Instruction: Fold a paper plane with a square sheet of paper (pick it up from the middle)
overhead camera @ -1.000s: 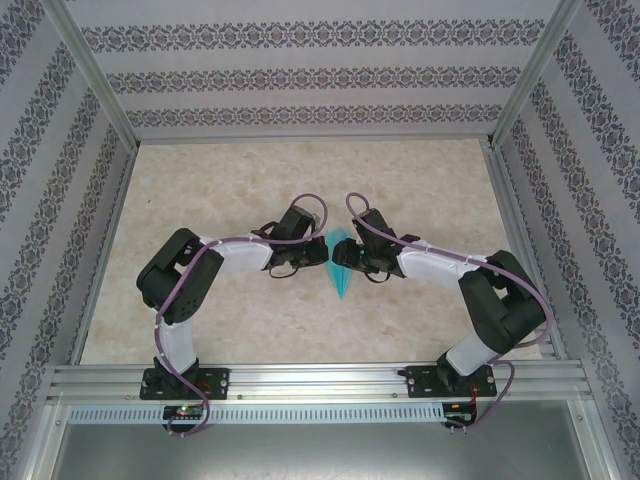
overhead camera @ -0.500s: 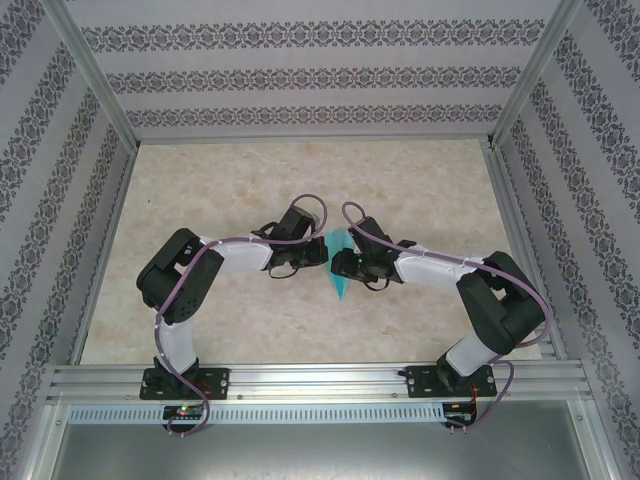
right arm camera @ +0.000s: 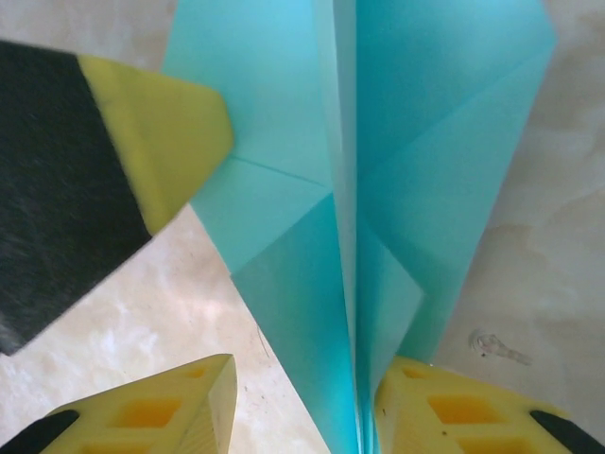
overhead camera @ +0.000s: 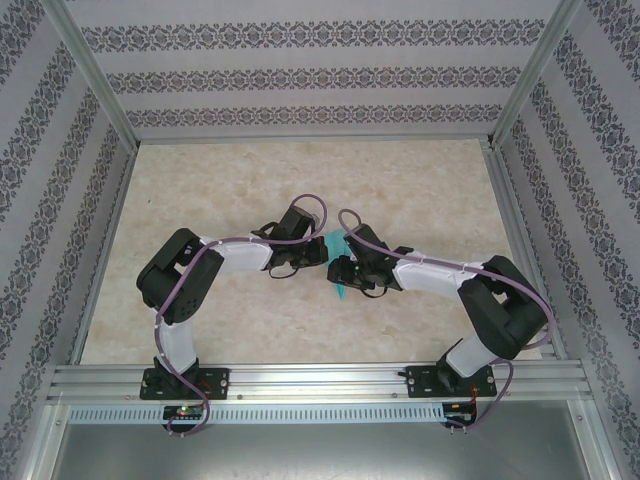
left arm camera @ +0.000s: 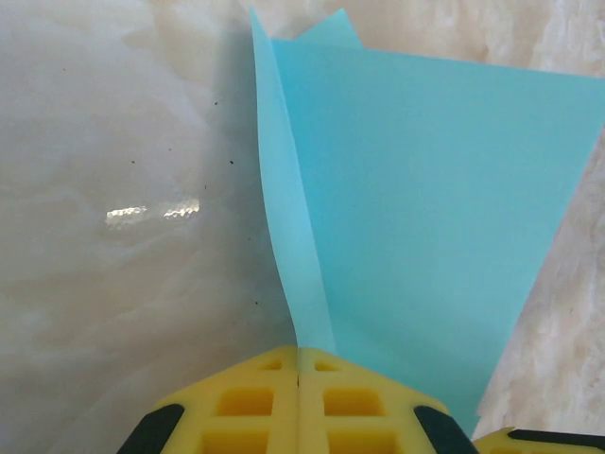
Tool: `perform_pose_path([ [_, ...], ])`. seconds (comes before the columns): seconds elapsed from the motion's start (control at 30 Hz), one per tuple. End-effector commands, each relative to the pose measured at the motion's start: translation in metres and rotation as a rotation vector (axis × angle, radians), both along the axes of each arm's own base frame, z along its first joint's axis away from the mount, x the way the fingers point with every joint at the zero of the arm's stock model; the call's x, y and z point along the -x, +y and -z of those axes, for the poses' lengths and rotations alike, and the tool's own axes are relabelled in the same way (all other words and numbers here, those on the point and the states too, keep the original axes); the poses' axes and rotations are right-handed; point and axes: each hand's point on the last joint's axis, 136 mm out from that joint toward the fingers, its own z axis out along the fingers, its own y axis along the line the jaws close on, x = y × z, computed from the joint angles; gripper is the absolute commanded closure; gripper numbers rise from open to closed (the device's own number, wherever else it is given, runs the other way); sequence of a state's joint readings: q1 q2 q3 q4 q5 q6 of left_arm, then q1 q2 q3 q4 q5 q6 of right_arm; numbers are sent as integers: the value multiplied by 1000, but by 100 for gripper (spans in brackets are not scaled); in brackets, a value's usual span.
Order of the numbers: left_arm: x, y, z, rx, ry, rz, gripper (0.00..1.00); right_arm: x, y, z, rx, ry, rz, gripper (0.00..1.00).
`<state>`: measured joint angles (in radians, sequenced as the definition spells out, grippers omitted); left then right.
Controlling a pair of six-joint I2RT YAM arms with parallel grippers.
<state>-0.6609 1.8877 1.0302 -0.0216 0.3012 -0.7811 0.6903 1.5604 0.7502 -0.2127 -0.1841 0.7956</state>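
Turquoise paper, already creased into the paper plane, lies with its wings spread between the two grippers. The left gripper has its yellow pads pressed flat together with no gap. A narrow upright fold of the plane comes straight out from between them. Past the pads the broad wing spreads away to the right and widens toward its far edge, low over the pale marbled table. The right gripper holds its jaws apart at a middling width. The plane's lengthwise crease runs down into that gap, close against the right-hand pad and well clear of the left-hand one, so the paper is not pinched there. Bare table shows between the paper and the left-hand pad. Ahead of these jaws and to their left, one of the left gripper's fingers, black with a yellow tip, overlaps the edge of the wing. From above, the two grippers face each other tip to tip with the plane between them.
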Motion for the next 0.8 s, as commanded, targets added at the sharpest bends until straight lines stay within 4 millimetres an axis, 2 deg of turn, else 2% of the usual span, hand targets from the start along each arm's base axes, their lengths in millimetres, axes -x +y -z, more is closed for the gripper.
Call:
perform_pose_path([
  [0.0, -10, 1, -10, 28, -30, -28, 100, 3, 3, -2, -18, -13, 15, 59],
  [0.17, -9, 0, -11, 35, -29, -21, 100, 0, 6, -4, 2, -38, 5, 59],
  [0.43, -7, 0, -11, 40, -25, -16, 100, -18, -2, 1, 123, -81, 8, 64],
  [0.63, -7, -1, -12, 46, -25, -10, 100, -17, 3, 12, 130, -52, -5, 65],
  [0.77, -7, 1, -12, 38, -27, -15, 100, -20, 0, 11, 141, -57, 10, 68],
])
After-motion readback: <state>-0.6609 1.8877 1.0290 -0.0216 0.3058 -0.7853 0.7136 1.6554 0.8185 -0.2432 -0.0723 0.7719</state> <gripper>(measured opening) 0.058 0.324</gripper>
